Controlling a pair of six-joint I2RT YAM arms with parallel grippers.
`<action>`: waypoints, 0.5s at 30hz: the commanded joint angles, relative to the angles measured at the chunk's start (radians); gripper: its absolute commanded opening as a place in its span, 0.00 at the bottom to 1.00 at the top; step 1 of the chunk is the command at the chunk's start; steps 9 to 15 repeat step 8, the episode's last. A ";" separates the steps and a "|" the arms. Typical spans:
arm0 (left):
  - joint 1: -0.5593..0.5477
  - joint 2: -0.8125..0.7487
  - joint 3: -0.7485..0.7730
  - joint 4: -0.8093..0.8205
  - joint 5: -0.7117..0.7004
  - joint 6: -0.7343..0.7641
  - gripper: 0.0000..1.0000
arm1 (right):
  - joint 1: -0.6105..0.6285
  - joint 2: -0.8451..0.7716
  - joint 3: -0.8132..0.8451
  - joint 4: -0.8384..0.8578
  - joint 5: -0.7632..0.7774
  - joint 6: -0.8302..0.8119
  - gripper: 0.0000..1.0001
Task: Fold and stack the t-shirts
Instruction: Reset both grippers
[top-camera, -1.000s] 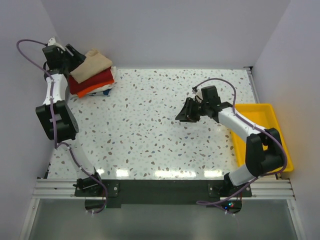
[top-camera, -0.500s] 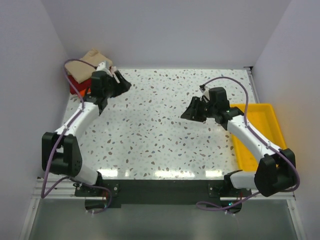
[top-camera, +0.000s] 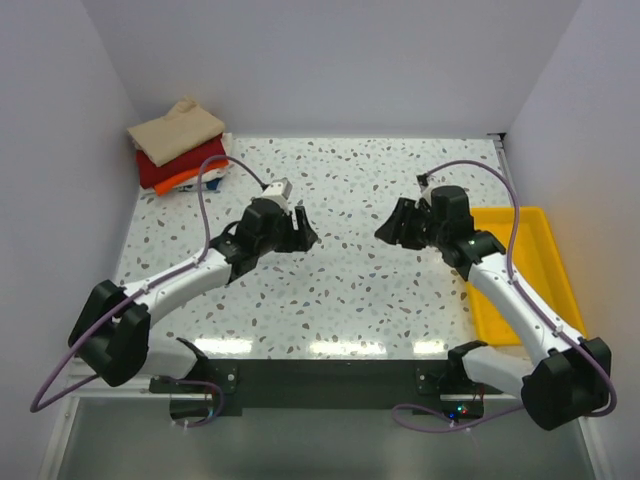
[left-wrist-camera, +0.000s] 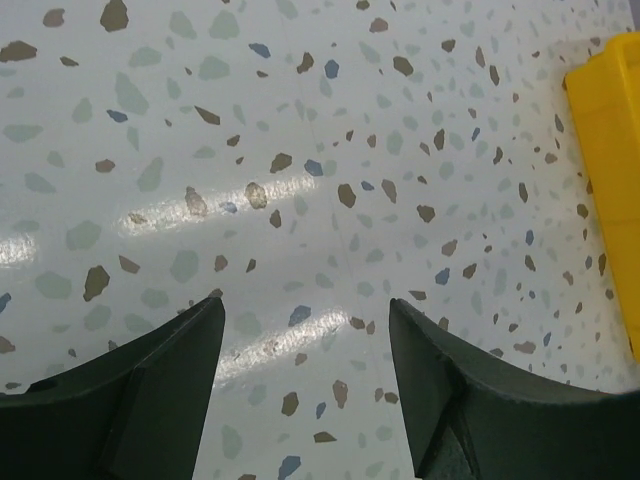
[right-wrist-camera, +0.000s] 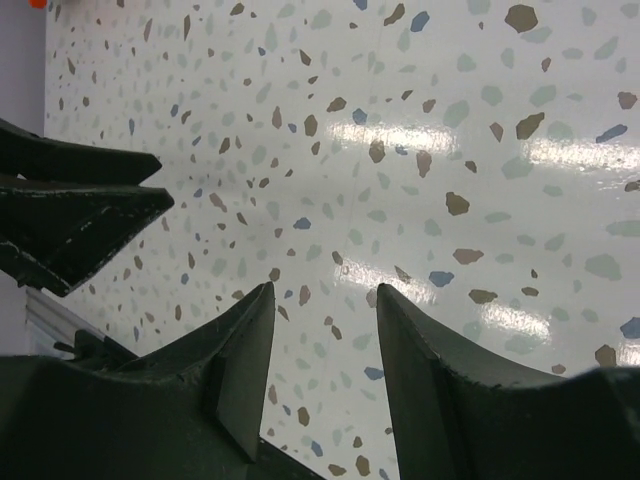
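- Status: tan t-shirt (top-camera: 178, 125) lies folded on top of the stack (top-camera: 180, 155), in the far-left corner of the counter (top-camera: 330, 300).
- Under it is the dark red t-shirt (top-camera: 165, 168), then the orange t-shirt (top-camera: 180, 184), which shows only as a thin edge. There's a pale sliver at the stack's right foot; can't tell if that's another shirt.
- No loose or unfolded shirt shows on the open counter in any view. Nothing shows in the visible part of the yellow tray (top-camera: 530, 300) at the right edge either; the right arm covers some of it.
- My read: fold-and-stack looks done, or all but done. The top shirt sits slightly skewed on the pile, so at most a tidy-up, then park the arms.
- Left claw (top-camera: 303, 235): over mid-counter, left of centre, well apart from the stack. In the wrist view the left claw (left-wrist-camera: 305, 310) is spread wide, with only speckled counter between its fingers. It holds nothing.
- Right claw (top-camera: 392, 228): right of centre, pointing toward the left one. In the wrist view the right claw (right-wrist-camera: 325, 295) is parted, with a narrower gap than the left, and nothing is pinched.
- Both claws are well clear of the counter; neither visibly touches cloth.
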 joint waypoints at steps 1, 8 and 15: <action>-0.010 -0.050 -0.028 0.027 -0.041 0.039 0.72 | 0.002 -0.029 -0.012 0.018 0.065 -0.008 0.49; -0.010 -0.101 -0.006 -0.034 -0.037 0.065 0.72 | 0.002 -0.012 -0.009 0.046 0.098 0.015 0.49; -0.010 -0.101 -0.006 -0.034 -0.037 0.065 0.72 | 0.002 -0.012 -0.009 0.046 0.098 0.015 0.49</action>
